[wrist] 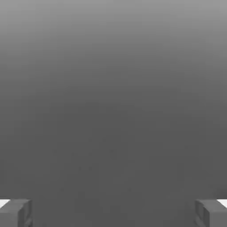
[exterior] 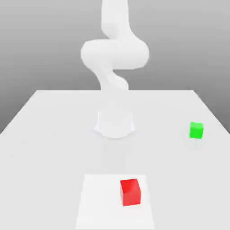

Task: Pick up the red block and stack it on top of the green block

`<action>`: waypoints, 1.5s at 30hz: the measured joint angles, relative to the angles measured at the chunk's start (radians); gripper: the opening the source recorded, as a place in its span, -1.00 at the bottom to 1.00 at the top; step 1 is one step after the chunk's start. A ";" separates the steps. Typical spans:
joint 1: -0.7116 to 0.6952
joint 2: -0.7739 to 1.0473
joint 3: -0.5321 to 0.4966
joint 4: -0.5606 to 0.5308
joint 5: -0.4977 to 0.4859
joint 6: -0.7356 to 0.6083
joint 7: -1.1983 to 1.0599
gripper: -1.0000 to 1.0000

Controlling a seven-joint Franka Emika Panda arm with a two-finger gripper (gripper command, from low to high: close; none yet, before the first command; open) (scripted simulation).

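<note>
While the exterior view presents the red cube [exterior: 130, 192] and green cube [exterior: 196, 130] set well apart, the hand view presents the two-finger gripper [wrist: 113, 213] spread wide and released

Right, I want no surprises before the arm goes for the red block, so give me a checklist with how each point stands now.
Gripper fingers spread wide: ok
Nothing held between the fingers: ok
Red block in sight, on the white square: ok
Green block top free for stacking: ok
Gripper lined up over the red block: not ok, the hand view shows plain grey between the fingers
Red block's exact distance from the gripper: cannot tell
</note>
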 joint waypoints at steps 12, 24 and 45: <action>0.037 0.443 0.020 -0.216 0.010 0.243 -0.040 0.00; 0.065 0.878 0.028 -0.353 -0.020 0.517 -0.042 0.00; 0.213 0.725 0.111 -0.395 0.014 0.405 -0.186 -1.00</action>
